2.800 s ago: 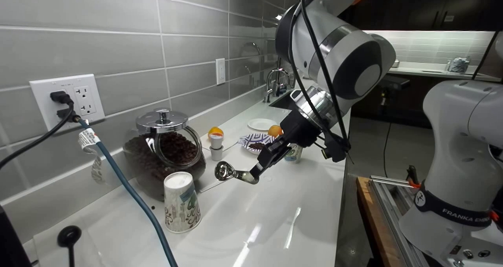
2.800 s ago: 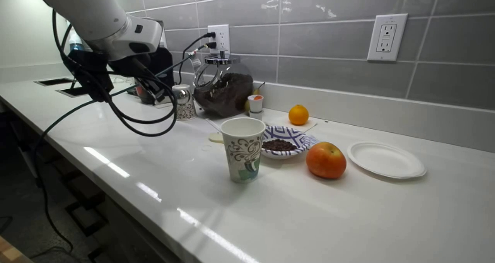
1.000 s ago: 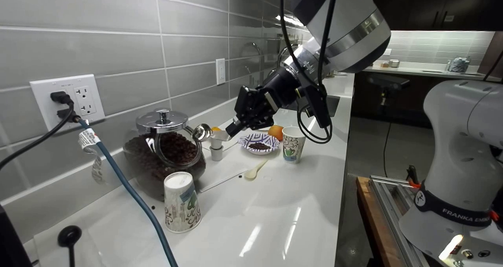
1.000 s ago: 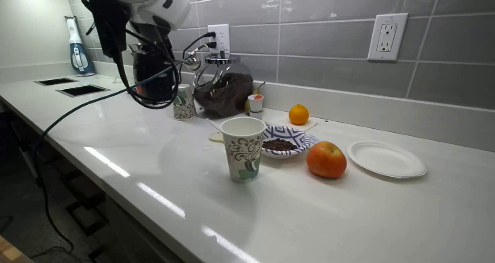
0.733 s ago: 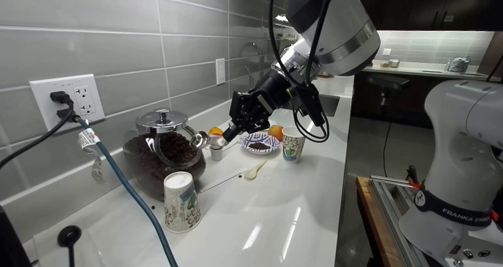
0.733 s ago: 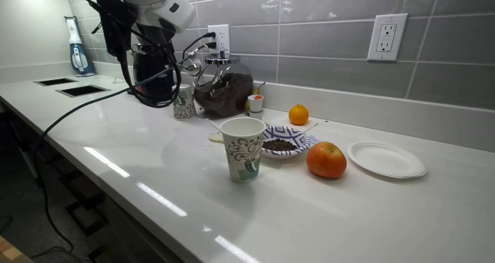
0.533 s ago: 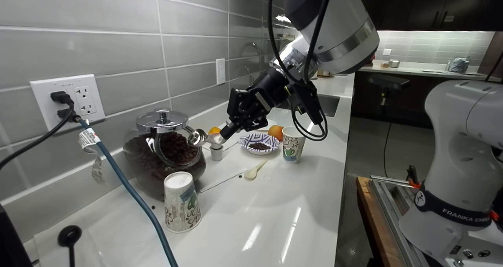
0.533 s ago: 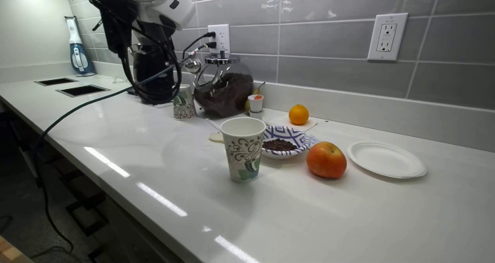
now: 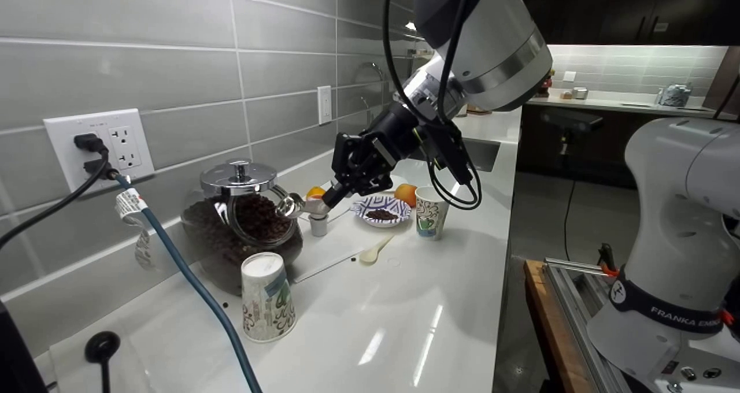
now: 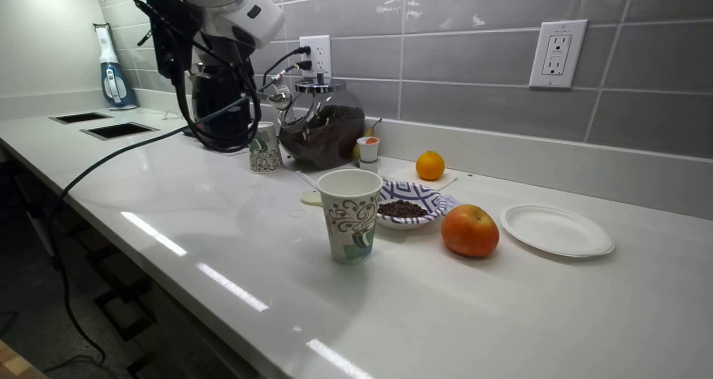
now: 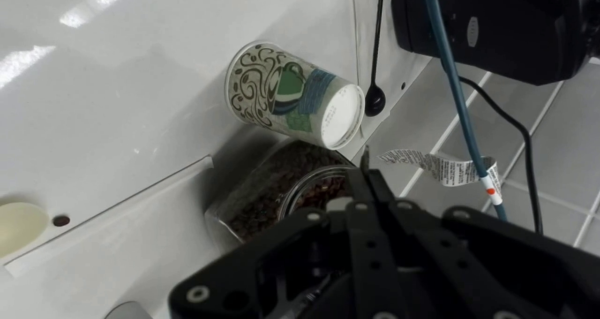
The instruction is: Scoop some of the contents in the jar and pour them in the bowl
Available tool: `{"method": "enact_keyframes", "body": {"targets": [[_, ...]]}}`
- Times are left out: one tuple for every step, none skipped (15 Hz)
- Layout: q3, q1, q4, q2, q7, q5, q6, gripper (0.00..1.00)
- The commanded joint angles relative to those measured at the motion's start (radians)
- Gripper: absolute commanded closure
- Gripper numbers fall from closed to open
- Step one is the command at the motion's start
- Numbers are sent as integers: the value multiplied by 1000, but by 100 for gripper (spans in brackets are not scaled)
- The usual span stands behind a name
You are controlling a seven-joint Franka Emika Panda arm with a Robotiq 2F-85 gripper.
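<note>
The jar (image 9: 211, 248) is a large round glass pot of dark beans with a metal lid and a tilted round side mouth. It also shows in the other exterior view (image 10: 323, 142) and in the wrist view (image 11: 262, 192). My gripper (image 9: 331, 196) is shut on the handle of a shiny metal scoop (image 9: 290, 206), held in the air at the jar's mouth. I cannot tell if the scoop touches the rim. In the wrist view the scoop is a thin edge (image 11: 365, 157) between the fingertips (image 11: 368, 172). The bowl (image 10: 415, 191), white with a purple pattern, holds some beans.
An upside-down paper cup (image 9: 269, 300) stands before the jar, and a blue cable (image 9: 193, 277) hangs near it. Small stacked cups (image 9: 318, 225) stand beside the jar. An upright paper cup (image 10: 350, 217), an apple (image 10: 470, 231) and a pale spoon (image 9: 376, 251) lie around the bowl.
The scoop has risen from low over the counter and moved to the jar's mouth. In the last second it has shifted slightly closer to the jar and down. The bowl and cups have not moved.
</note>
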Motion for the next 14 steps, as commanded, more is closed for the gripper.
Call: {"method": "enact_keyframes", "body": {"targets": [[-1, -4, 54, 50, 67, -26, -19, 99], [-1, -4, 63, 57, 79, -26, -20, 99], [-2, -7, 72, 67, 103, -40, -29, 99], [-3, -9, 82, 80, 126, -51, -39, 99], [-7, -13, 93, 93, 152, -67, -57, 99], [-11, -15, 106, 104, 174, -80, -74, 99], [-16, -19, 116, 115, 206, -101, -95, 99], [-19, -22, 128, 127, 228, -112, -99, 99], [-23, -27, 142, 141, 259, -130, -104, 99], [-27, -31, 153, 151, 281, -141, -106, 99], [-29, -35, 164, 160, 301, -153, -106, 99], [-32, -39, 173, 171, 326, -169, -110, 99], [-36, -42, 182, 181, 346, -181, -115, 99], [-40, -46, 191, 192, 368, -200, -129, 99]]}}
